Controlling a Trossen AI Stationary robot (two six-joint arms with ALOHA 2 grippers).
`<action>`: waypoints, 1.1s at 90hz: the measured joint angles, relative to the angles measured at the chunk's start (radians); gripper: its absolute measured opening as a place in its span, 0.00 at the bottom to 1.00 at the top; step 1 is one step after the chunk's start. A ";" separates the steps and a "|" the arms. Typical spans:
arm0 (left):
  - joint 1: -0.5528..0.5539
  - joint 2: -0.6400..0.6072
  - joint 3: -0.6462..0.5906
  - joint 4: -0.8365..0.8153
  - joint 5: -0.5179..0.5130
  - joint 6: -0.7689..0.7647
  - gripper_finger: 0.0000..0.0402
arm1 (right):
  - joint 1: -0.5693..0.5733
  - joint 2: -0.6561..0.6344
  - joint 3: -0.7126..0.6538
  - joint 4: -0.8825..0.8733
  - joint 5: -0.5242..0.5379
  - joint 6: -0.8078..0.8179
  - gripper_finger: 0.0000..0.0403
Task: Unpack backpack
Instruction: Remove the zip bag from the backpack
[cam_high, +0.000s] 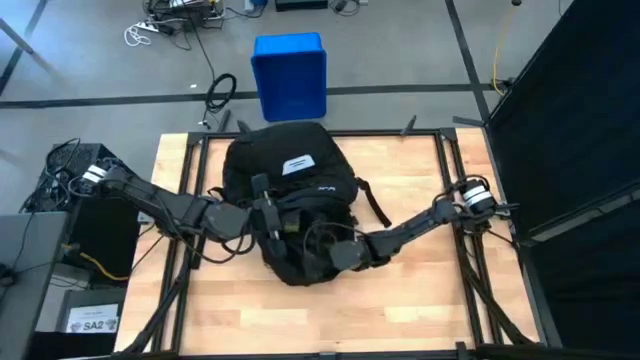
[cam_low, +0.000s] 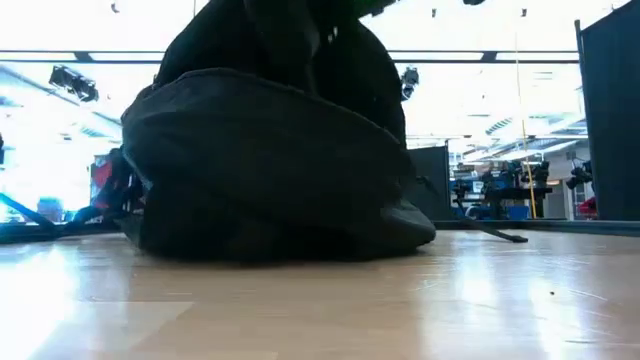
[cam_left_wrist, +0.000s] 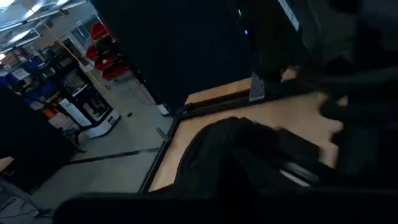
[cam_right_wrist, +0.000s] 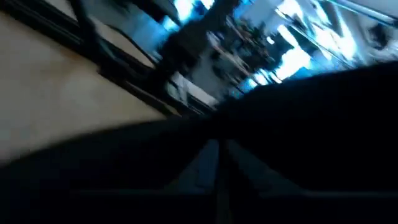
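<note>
large rounded black fabric backpack (cam_high: 290, 190) is lying on the light wooden table (cam_high: 420, 290), centre of the high frame, slightly toward the upper half. the small white rectangular label (cam_high: 299, 163) and the small white logo print (cam_high: 327, 187) are facing up on its top panel. a black strap (cam_high: 374, 205) is trailing off its right side onto the wood.

left gripper (cam_high: 268, 218) is coming in from the left of the high frame and sitting on the bag's left-centre, touching the fabric. right gripper (cam_high: 335, 252) is coming in from the right and sitting at the bag's lower right edge, also against the fabric. can't tell how wide either pincer is, or whether either is pinching anything: black fingers on black cloth, and both wrist views are mostly dark fabric close up.

low view: the backpack (cam_low: 270, 160) is filling the middle of the frame as a dark mound resting on the table (cam_low: 320, 300). can't see the opening or anything inside the bag from any view, so contents unknown.

blue rectangular plastic box (cam_high: 290, 75) is sitting on the floor beyond the table's far edge, top centre of the high frame, apart from the bag. its inside is looking plain blue from above.

black metal frame rails (cam_high: 455, 170) are running along the table's sides.
</note>
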 joint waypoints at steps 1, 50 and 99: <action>0.000 0.000 0.000 0.004 0.003 0.000 0.00 | -0.001 0.001 0.000 -0.001 -0.006 0.006 0.01; -0.027 0.000 0.000 0.097 0.151 0.002 0.00 | -0.171 0.054 0.001 -0.276 -0.168 0.148 0.43; -0.027 0.009 0.000 0.037 0.162 -0.004 0.00 | -0.276 0.230 0.007 -0.106 -0.046 0.129 0.43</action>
